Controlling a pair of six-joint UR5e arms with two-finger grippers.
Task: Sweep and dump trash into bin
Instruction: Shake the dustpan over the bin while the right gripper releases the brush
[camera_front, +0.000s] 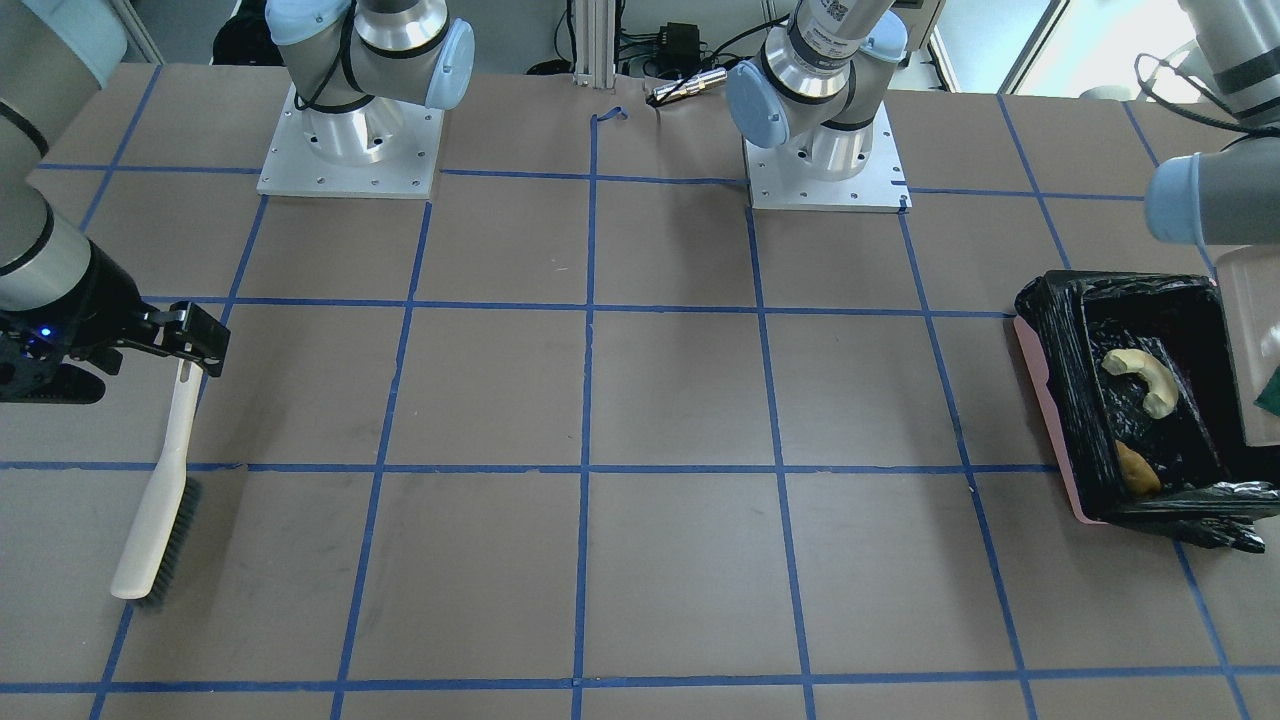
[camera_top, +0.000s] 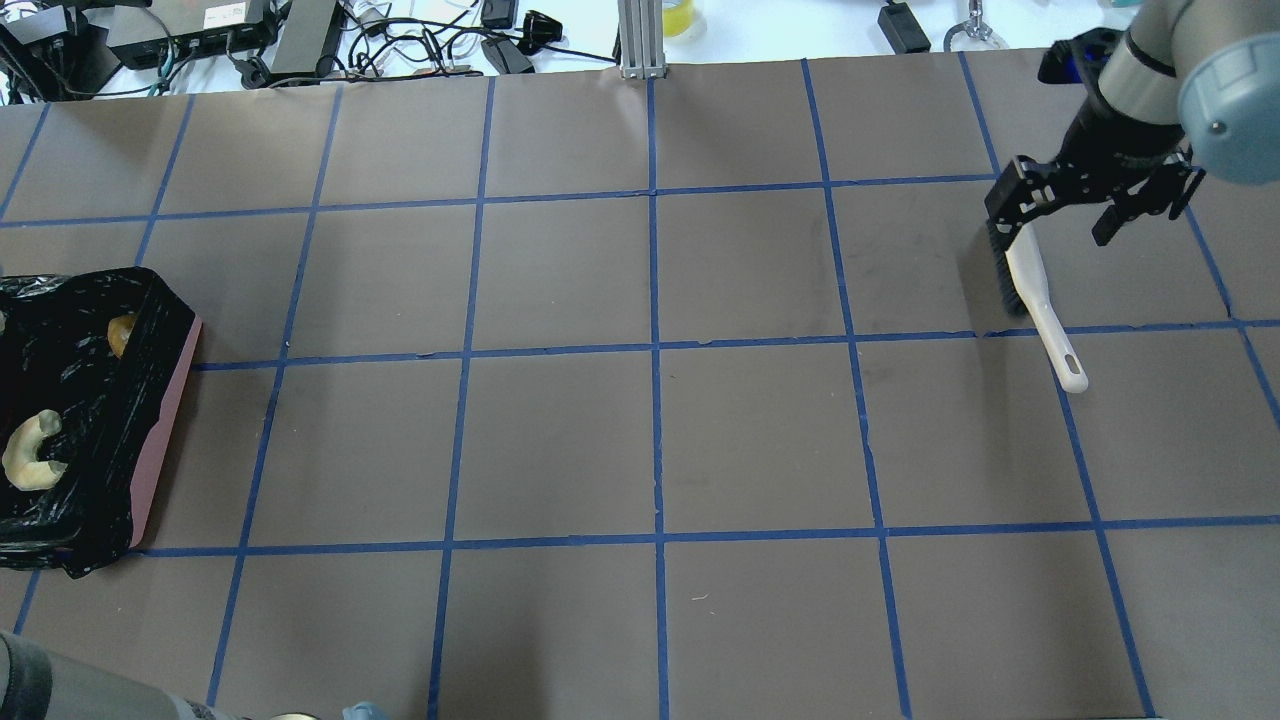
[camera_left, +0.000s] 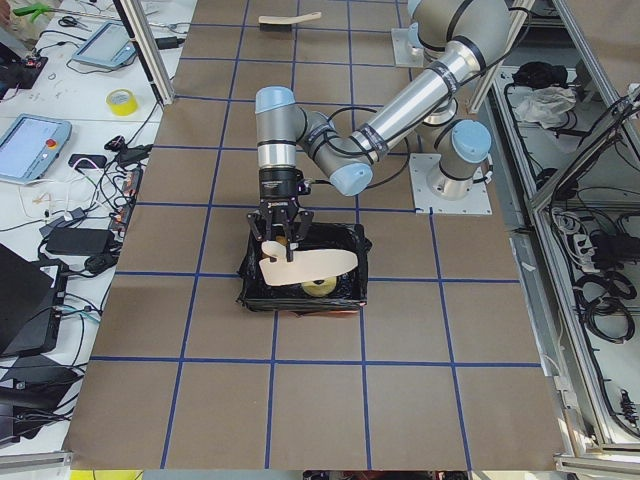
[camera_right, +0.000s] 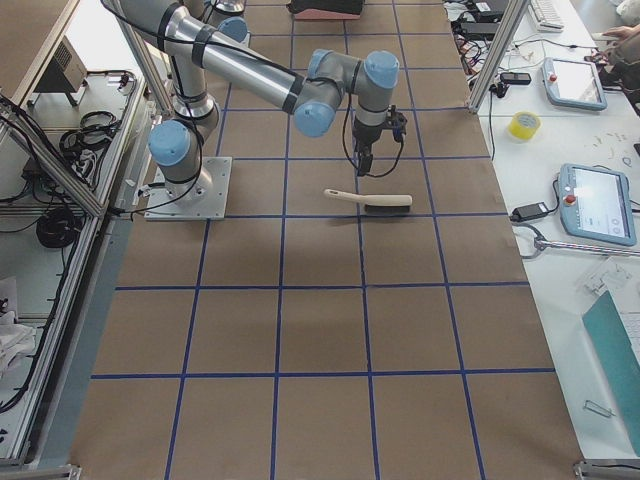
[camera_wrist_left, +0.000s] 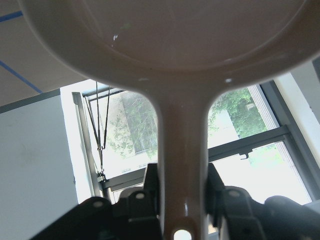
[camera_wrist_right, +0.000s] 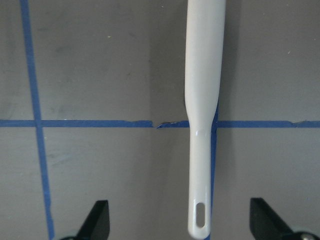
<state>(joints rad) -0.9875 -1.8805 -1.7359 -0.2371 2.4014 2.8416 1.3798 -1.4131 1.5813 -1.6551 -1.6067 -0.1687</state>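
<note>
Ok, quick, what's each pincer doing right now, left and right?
Left pincer: closed on the dustpan handle.
Right pincer: open, over the brush handle, not gripping it.

Up top, the right arm (camera_front: 395, 40) and left arm (camera_front: 825, 50) are silver tubes with pale blue joint caps (camera_front: 452, 65), on square screw-holed base plates (camera_front: 400, 178); the right gripper (camera_top: 1057, 214) is black.
</note>
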